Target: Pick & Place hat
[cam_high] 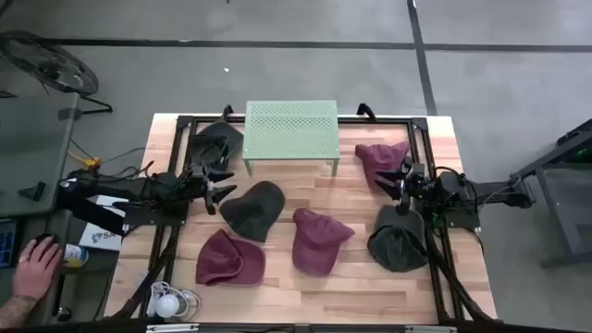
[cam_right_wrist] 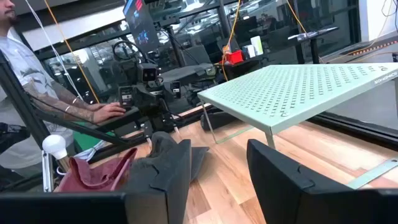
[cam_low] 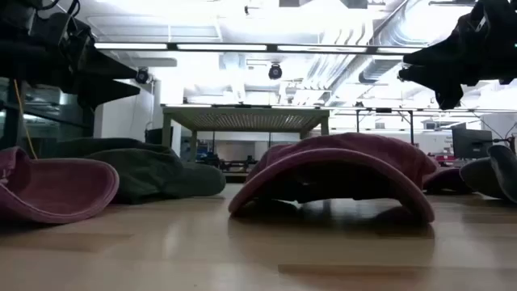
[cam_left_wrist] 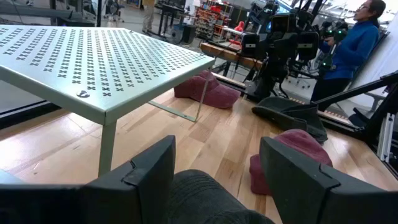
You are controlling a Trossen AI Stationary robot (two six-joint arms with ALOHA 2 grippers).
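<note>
Showed open left gripper (cam_left_wrist: 214,180) over a dark hat (cam_left_wrist: 205,199), green rack (cam_left_wrist: 93,59) beside, maroon hats (cam_left_wrist: 205,90) (cam_left_wrist: 292,158) on the table (cam_left_wrist: 217,137), right arm (cam_left_wrist: 280,50) and a person (cam_left_wrist: 351,50) beyond.

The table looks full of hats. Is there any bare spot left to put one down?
Yes: the rack top is bare, and so is the wood strip along the table's near edge. The middle is crowded with the dark hat and two maroon hats.

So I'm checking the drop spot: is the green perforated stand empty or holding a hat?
Empty. The green stand shows a bare perforated top in every view; all hats lie on the table.
</note>
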